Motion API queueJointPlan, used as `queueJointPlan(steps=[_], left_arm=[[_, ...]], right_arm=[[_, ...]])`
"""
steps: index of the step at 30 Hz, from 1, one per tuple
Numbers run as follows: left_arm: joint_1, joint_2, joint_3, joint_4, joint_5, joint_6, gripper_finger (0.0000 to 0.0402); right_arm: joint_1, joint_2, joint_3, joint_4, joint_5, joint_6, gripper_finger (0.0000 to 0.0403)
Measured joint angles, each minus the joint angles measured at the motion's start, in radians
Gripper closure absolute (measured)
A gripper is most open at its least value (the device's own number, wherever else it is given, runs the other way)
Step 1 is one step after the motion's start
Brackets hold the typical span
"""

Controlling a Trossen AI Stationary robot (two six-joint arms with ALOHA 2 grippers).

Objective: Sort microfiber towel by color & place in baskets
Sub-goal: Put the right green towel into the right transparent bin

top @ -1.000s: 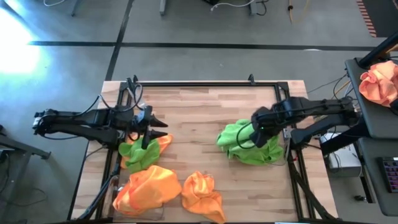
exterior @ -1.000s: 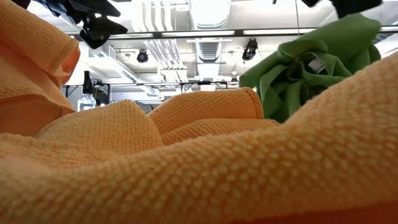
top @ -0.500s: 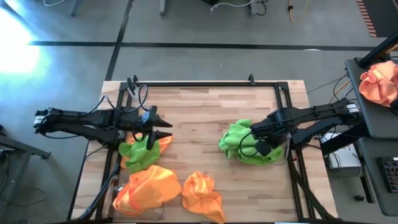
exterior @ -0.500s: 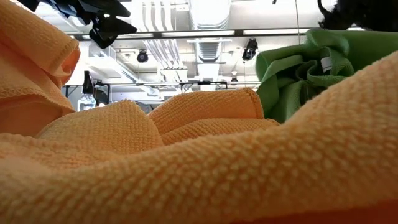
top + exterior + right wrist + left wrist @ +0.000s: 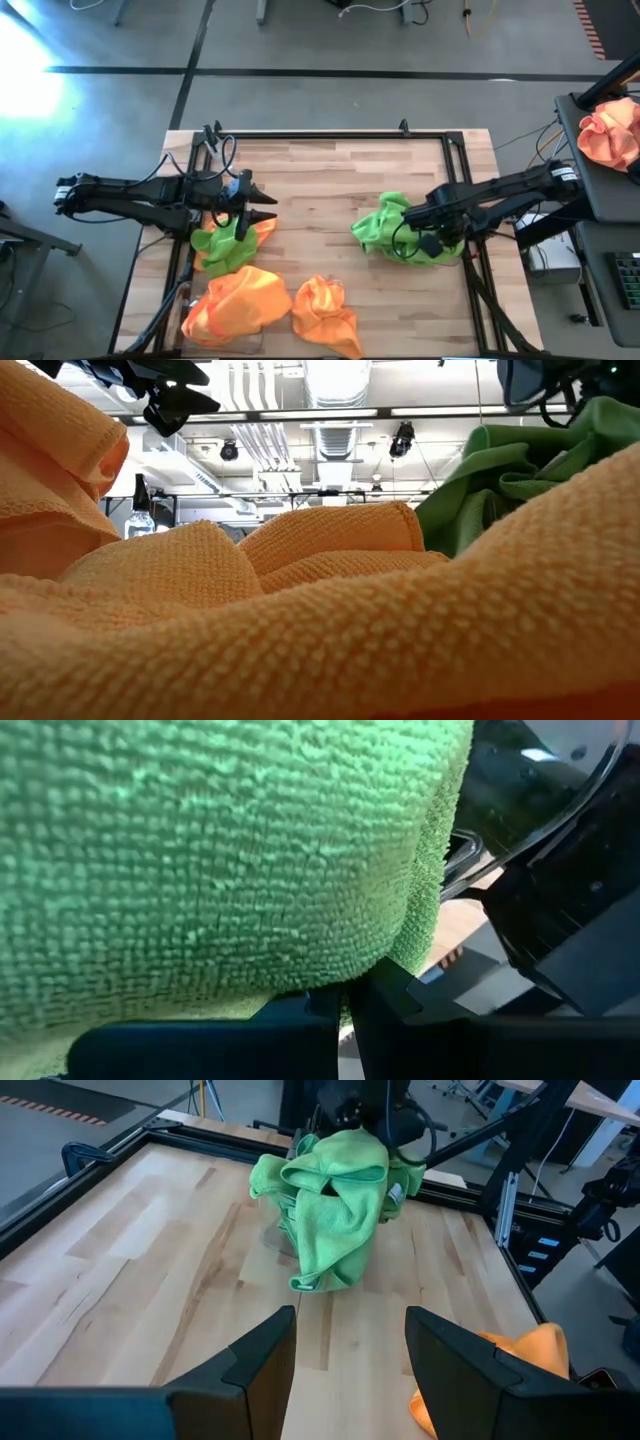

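A heap of lime green towels (image 5: 400,232) lies at the table's right and also shows in the left wrist view (image 5: 335,1200). My right gripper (image 5: 428,226) is sunk into the heap's right side and shut on green cloth. My left gripper (image 5: 258,206) hangs open and empty above a green towel (image 5: 222,248) that lies on an orange one (image 5: 262,230). A heap of orange towels (image 5: 235,305) fills a see-through basket (image 5: 186,300) at the near left. Another orange towel (image 5: 325,315) lies beside it on the table. My right gripper pinches a fold of green towel (image 5: 345,982) between its two fingers; the cloth runs down into the narrow gap between them. The fingers come at the heap from the table's right, slanting down. The cloth bulges over the fingers and rests on the heap.
A black frame (image 5: 330,134) runs along the table's far and side edges. Bare wood (image 5: 320,190) lies between the two arms. A peach cloth (image 5: 610,135) lies on a side stand off the table's right. The low view is filled by orange towel (image 5: 300,620).
My right gripper has gone down and toward the table's right edge with the green cloth, which has sunk from a raised bunch onto the heap. My left gripper has shifted a little toward the table's right.
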Motion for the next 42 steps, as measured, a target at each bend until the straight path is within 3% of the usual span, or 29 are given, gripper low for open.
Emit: queueJointPlan(steps=[8,13,20,28,37,42], left_arm=[[0.0,0.002,0.0,0.01,0.0,0.0,0.0228],[0.0,0.002,0.0,0.018,0.0,0.0,0.0228],[0.0,0.002,0.0,0.017,0.0,0.0,0.0228],[0.0,0.002,0.0,0.016,0.0,0.0,0.0228],[0.0,0.002,0.0,0.016,0.0,0.001,0.0228],[0.0,0.002,0.0,0.016,0.0,0.001,0.0228]], right_arm=[[0.0,0.0,-0.025,0.011,-0.002,0.001,0.0394],[0.0,0.0,-0.011,0.016,0.057,0.001,0.0386],[0.0,0.001,0.016,0.019,0.126,0.0,0.0341],[-0.001,0.001,0.057,0.024,0.129,0.027,0.0296],[-0.001,0.001,0.225,0.037,0.139,0.099,0.0299],[-0.001,0.001,0.354,0.048,0.294,0.15,0.0309]])
